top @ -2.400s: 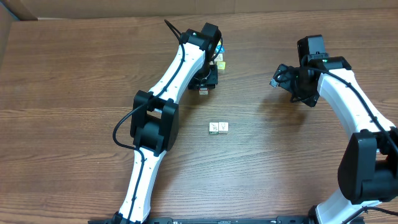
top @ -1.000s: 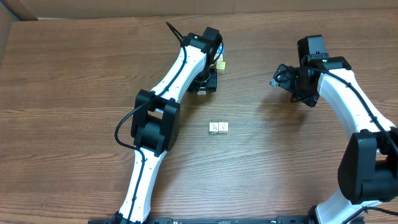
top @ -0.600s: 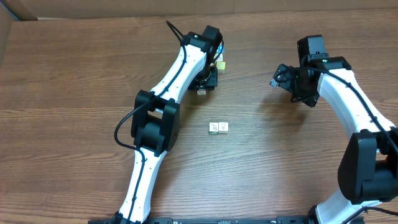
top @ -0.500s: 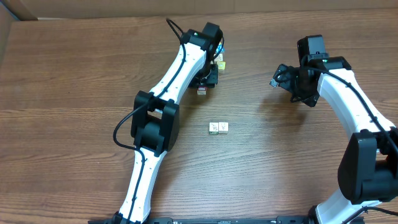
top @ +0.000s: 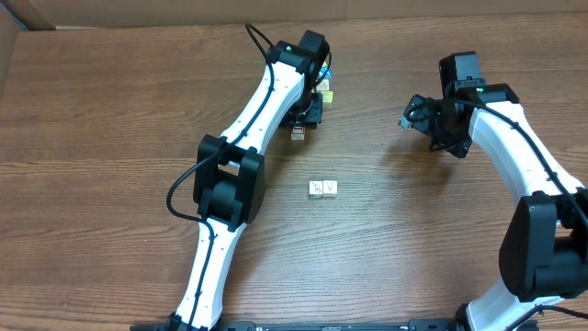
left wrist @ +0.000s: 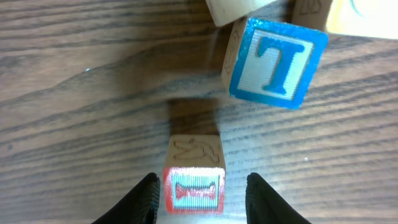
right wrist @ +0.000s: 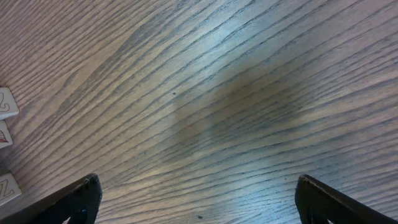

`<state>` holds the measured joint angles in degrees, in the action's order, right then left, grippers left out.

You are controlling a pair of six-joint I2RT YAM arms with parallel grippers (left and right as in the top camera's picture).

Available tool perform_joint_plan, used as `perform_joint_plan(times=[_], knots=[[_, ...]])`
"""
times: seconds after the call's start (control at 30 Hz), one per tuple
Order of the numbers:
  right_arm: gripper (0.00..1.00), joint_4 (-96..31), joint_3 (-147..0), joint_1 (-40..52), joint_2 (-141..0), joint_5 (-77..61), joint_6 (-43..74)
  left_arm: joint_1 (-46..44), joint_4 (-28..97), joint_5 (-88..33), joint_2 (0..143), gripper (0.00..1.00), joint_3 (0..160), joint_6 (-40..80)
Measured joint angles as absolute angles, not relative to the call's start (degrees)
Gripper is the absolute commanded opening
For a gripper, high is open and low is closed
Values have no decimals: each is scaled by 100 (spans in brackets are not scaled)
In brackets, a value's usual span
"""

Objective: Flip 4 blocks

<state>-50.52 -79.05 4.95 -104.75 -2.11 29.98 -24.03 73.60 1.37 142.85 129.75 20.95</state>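
One red-framed block (left wrist: 193, 180) lies on the table (left wrist: 74, 74) at lower centre of the left wrist view, straddled by the half-open left fingers (left wrist: 144, 200), a gap showing on its right; the right fingers (right wrist: 84, 196) stand wide open, holding nothing. Risk: uneven closure may shove the block sideways or pinch only an edge, so it slips mid-flip or strikes the blue T block (left wrist: 273, 59) nearby.

The blue-framed block (left wrist: 273, 62) reads T; the red-framed block (left wrist: 193, 190), a sideways I.
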Motion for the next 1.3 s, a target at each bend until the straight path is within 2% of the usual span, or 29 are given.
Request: perform_joint_plan(times=[0.67,0.97,1.3], knots=[[100,-5052,-7905,495,-10475,-209,2995,-2403,7236,137,14285,32,12687,2084],[100,-5054,-7905,495,-10475,-211,2998,-2401,7284,137,14285,33,12689,2139],[100,-5054,-7905,497,-10475,-209,2995,-2386,7376,137,14285,31,12787,2235]])
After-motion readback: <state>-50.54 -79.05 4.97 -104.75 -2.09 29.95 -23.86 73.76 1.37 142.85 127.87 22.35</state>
